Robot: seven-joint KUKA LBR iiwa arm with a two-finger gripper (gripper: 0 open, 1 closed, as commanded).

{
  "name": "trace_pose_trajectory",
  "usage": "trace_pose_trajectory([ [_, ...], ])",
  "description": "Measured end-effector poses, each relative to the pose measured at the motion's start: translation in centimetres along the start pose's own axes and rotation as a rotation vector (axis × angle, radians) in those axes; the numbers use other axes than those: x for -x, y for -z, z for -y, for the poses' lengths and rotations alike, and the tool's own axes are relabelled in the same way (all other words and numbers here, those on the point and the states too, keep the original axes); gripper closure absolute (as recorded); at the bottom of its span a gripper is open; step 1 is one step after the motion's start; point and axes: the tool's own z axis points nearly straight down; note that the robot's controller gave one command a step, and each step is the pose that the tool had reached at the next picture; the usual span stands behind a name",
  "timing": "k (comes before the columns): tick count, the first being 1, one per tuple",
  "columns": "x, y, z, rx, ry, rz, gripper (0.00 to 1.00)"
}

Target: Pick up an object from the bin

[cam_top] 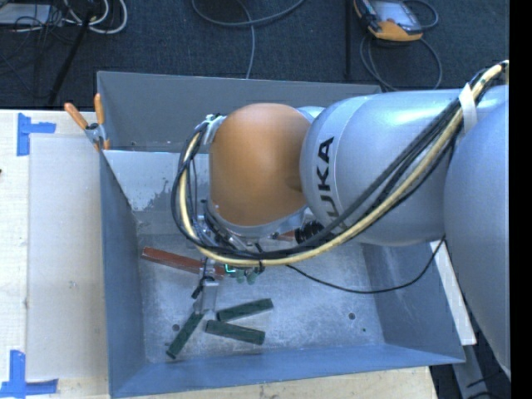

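Camera view: gripper [205,292] hangs low in the bin [121,248], just off the right end of the brown stick [170,258]. Can't tell if it's wide or narrow; nothing seen held. Below the stick lie 3 dark green strips [245,308]. The slanted strip [184,336] is closest under the gripper. Prob. light, stiff, thin & flat, so grab across its narrow sides, nr the middle.
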Motion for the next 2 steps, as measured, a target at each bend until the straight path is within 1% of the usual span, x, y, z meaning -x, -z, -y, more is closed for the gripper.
trace_pose_trajectory([
  [1, 7.5, -13.1, -1.8, 0.002, -0.094, 0.007, 0.0],
  [2, 7.0, -9.5, -1.3, 0.004, -0.174, 0.011, 0.0],
])
